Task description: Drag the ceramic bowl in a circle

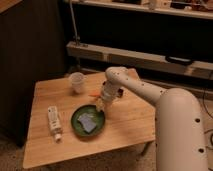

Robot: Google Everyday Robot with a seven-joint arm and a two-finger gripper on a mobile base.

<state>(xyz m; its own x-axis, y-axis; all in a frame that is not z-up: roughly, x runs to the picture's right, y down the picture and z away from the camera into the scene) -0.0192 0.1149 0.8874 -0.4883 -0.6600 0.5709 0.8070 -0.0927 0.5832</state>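
The ceramic bowl (88, 123) is a wide, shallow dark-green dish near the middle of the wooden table (130, 125), with a pale bluish patch inside it. My gripper (101, 106) hangs from the white arm (135, 87) that reaches in from the right. It is down at the bowl's upper-right rim. I cannot make out whether it touches or holds the rim.
A translucent white cup (77, 82) stands at the table's back left. A white bottle (54, 122) lies on its side left of the bowl. A small orange thing (93, 93) lies behind the gripper. A dark cabinet (30, 60) stands left, with shelving (150, 55) behind.
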